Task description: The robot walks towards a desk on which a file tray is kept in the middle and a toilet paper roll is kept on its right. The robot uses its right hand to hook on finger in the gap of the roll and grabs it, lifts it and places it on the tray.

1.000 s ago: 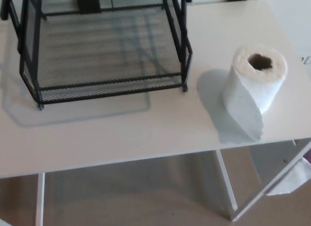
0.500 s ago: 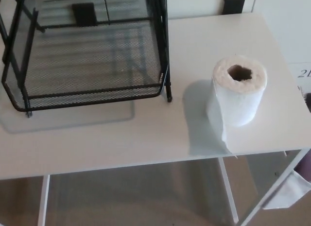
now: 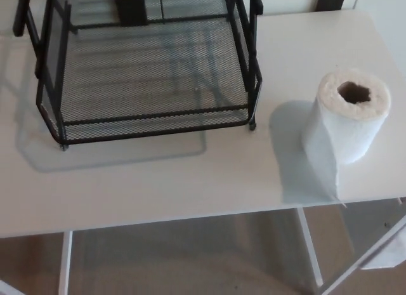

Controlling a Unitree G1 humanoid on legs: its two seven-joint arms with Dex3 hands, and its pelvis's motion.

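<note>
Standing upright at the table (image 3: 190,181) edge, 3 o'clock of the file tray (image 3: 152,117), toilet paper roll (image 3: 350,114) has its core facing up, hookable. Neither hand in view.

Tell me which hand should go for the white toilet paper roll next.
Right, probably. The white toilet paper roll stands upright near the white desk's right edge, core hole facing up, right of the black mesh file tray. Neither hand is in view.
</note>
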